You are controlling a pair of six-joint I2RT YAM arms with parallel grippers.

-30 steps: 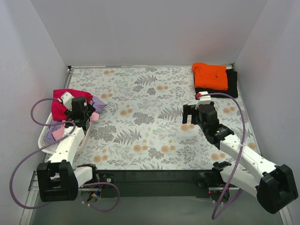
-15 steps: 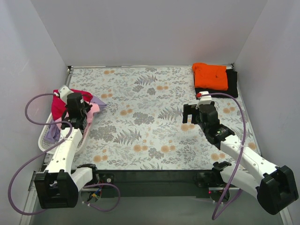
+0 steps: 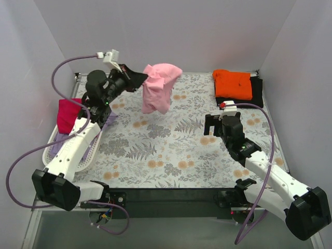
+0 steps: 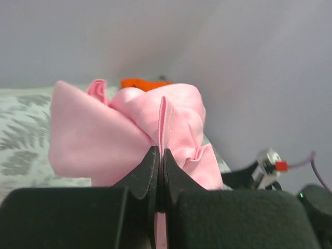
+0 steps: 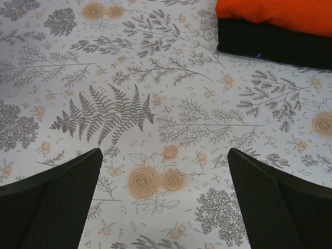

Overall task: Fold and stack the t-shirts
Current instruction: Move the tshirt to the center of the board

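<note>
Left gripper (image 3: 138,79) reads as nearly closed on a pinch of the light pink t-shirt (image 3: 158,91). In the left wrist view the two jaws meet with a thin ridge of pink cloth (image 4: 104,135) caught between them at the left gripper (image 4: 158,151). From above I see the left arm raised and reaching toward the far side, the pink shirt hanging bunched and unfolded from the jaws over the far-middle part of the floral table (image 3: 155,150). I cannot tell whether its lower edge touches the surface. The white laundry basket (image 3: 52,149) sits at the table's left edge, well apart from the pink shirt. It holds the magenta-red t-shirt (image 3: 67,114), with the lavender t-shirt (image 3: 107,121) spilling over its rim on the table side. Right gripper (image 3: 210,124) stands wide open with nothing between the fingers. Its wrist view shows only bare floral print under the right gripper (image 5: 164,153). The folded orange t-shirt (image 3: 233,84) lies on top of the black t-shirt (image 3: 256,93) in the far right corner, just beyond the right gripper. The wrist camera catches the orange one (image 5: 275,13) overlying the black one (image 5: 270,46).
</note>
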